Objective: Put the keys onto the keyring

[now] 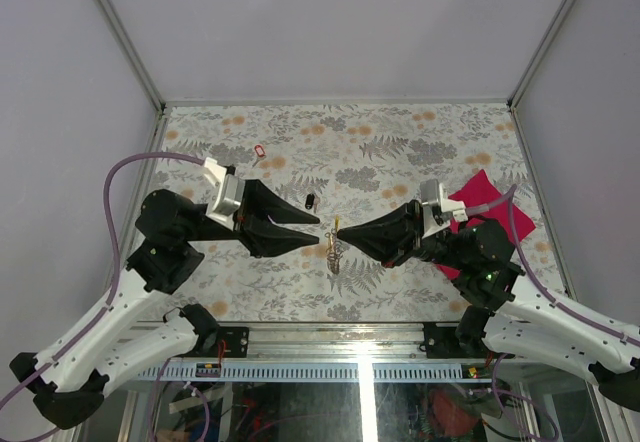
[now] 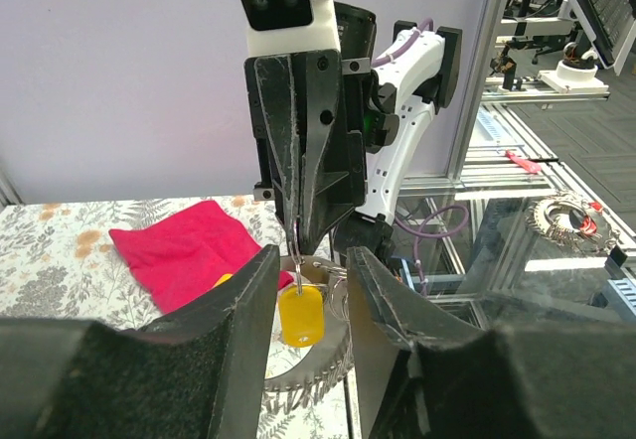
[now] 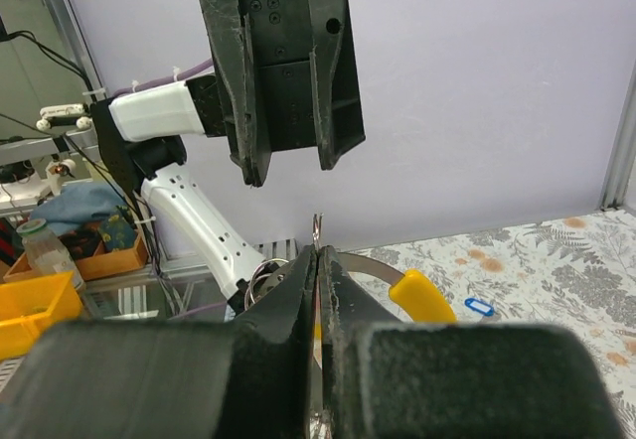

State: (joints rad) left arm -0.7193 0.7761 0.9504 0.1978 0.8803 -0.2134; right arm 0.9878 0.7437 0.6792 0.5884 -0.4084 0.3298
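The keyring [image 1: 336, 255] hangs above the flowered table [image 1: 400, 142], a little nearer to the arm bases than the two gripper tips. The right gripper [image 1: 340, 232] comes to it from the right, and its jaws are pressed together on the thin wire of the ring. In the right wrist view a short end of this wire stands out above the closed jaws. The yellow piece [image 2: 301, 315] hangs from the ring, just under the right gripper's tip.

The left gripper [image 1: 318, 230] is just left of the keyring and points at it. Its jaws stand apart and hold nothing; in its own wrist view the yellow piece shows through the gap between them.

The magenta cloth [image 1: 495, 212] lies on the table well to the right of the keyring, partly under the right arm.

Behind the keyring and slightly left lies a black key [image 1: 311, 200]. Farther back and more to the left lies a red key [image 1: 260, 150]. The right wrist view also shows a blue key [image 3: 479, 308] on the table beyond the keyring.
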